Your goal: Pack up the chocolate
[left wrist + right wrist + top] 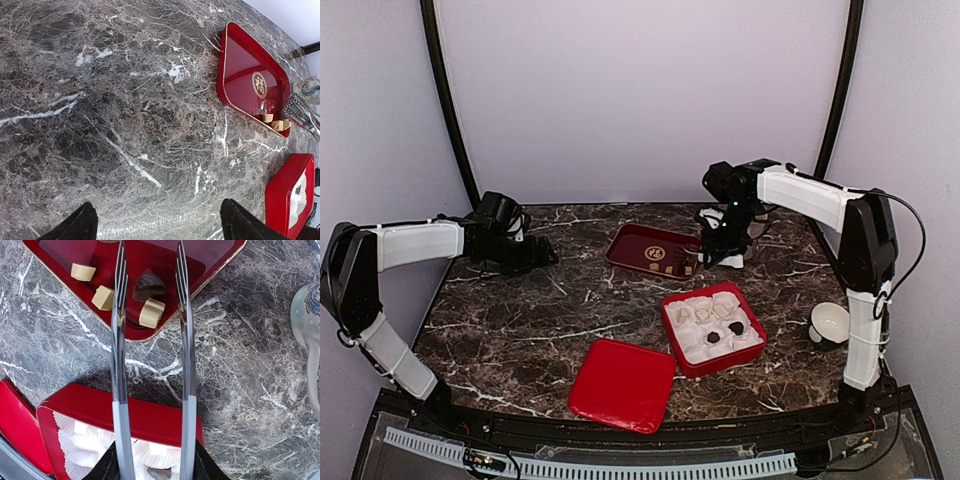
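The red tray bears a gold 福 emblem.

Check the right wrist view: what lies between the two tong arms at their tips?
In the right wrist view, a dark chocolate and a cream chocolate lie between the tong tips, on the red tray. Neither looks gripped.

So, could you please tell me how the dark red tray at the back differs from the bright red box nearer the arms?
The dark red tray with the gold emblem is shallow and unlined, with loose chocolates in its near corner; the bright red square box is deeper, lined with white paper cups, and holds two dark chocolates. The tray lies farther back, the box nearer the arms. Both are red, open-topped and flat on the marble table.
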Controlling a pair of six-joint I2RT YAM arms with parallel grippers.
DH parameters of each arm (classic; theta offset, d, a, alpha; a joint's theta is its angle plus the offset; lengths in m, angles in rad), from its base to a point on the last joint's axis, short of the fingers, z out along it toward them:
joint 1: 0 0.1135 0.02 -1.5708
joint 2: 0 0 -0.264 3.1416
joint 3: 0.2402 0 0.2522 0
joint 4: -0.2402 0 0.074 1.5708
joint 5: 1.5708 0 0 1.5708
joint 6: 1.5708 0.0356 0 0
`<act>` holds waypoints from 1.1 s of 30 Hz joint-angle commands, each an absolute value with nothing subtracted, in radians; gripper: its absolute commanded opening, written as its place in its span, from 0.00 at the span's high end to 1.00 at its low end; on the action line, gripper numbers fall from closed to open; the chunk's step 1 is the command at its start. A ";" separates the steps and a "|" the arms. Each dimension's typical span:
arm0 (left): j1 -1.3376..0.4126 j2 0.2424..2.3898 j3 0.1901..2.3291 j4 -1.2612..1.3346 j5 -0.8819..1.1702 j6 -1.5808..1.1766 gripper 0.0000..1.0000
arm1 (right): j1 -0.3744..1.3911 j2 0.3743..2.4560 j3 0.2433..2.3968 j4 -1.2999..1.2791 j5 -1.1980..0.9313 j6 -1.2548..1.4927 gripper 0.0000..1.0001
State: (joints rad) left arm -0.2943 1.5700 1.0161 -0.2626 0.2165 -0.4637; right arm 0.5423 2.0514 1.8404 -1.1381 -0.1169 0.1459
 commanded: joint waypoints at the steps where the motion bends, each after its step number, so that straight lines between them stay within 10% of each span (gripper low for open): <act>1: -0.288 1.564 1.035 -0.259 0.219 -0.457 0.13 | 0.540 2.058 1.817 -1.107 -0.134 0.132 0.60; 33: -0.288 1.563 1.035 -0.267 0.222 -0.451 0.13 | 0.572 2.069 1.982 -1.170 -0.066 0.158 0.74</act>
State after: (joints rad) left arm -0.2943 1.5730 1.0161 -0.2619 0.2199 -0.4633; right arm 0.5690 2.1010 1.9480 -1.1591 -0.0700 0.1417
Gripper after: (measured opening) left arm 0.873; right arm 0.305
